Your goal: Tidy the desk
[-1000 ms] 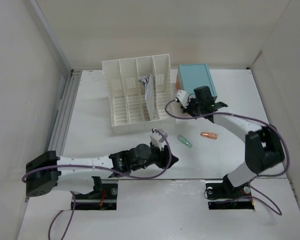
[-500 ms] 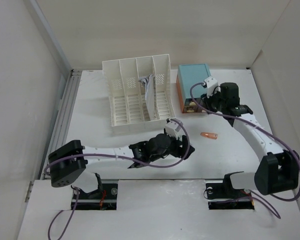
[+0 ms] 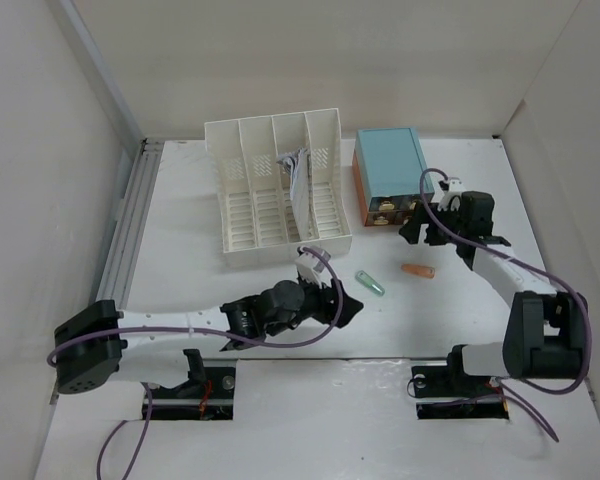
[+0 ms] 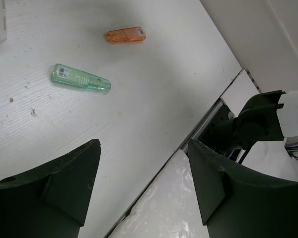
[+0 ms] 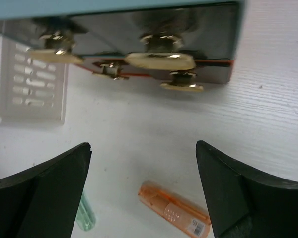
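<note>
The bench (image 3: 180,250), a broad matte white top, spans the whole floor of the enclosure from the arm bases to the far wall. A white slotted file rack (image 3: 275,190) stands near its far edge, left of centre, with a bundle of papers (image 3: 298,170) upright in the third compartment from the left. Just beside the rack, toward the far right corner, sits a teal-topped box (image 3: 390,165) whose orange front carries gold knobs (image 5: 159,59).

Two small capped sticks lie flat on the bench, apart from each other, between the box and the near edge: a green one (image 3: 370,283) and an orange one (image 3: 417,270), the orange nearer the right edge.

The left gripper (image 4: 144,148) hovers low near the middle of the near edge, its fingers spread wide with nothing between them; the green stick (image 4: 81,79) lies just ahead of it. The right gripper (image 5: 144,148) faces the front of the box, fingers likewise spread and empty, above the orange stick (image 5: 175,210).
</note>
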`<action>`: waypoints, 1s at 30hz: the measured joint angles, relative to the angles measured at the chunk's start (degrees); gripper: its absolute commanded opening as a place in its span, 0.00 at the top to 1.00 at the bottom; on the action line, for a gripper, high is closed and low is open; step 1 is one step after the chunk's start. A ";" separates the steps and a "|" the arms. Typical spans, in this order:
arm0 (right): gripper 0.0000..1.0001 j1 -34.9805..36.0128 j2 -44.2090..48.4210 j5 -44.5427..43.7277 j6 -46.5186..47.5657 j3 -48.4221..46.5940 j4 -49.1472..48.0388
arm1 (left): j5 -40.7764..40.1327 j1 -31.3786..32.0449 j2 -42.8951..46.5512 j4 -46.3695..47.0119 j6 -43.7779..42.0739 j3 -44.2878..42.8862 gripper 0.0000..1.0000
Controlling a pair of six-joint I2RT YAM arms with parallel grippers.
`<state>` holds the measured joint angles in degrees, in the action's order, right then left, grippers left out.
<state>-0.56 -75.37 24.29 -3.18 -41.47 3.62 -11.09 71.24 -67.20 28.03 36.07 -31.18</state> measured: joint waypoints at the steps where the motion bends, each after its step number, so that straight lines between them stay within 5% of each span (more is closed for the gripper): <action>1: 0.11 -1.05 -1.31 0.28 -1.62 0.00 -1.86 | -0.11 0.00 0.57 0.00 0.17 0.46 0.32; 12: 0.19 -2.16 -13.64 0.79 -15.47 0.09 -14.82 | -1.84 0.00 4.70 -0.94 1.27 2.40 0.32; 30: 0.23 -4.28 -21.51 0.68 -24.22 -0.63 -25.24 | -2.71 0.00 5.66 -2.62 1.88 2.62 0.32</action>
<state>-4.84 -96.88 24.97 -27.40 -42.11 -21.63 -13.80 71.24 -61.54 25.41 37.95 -28.56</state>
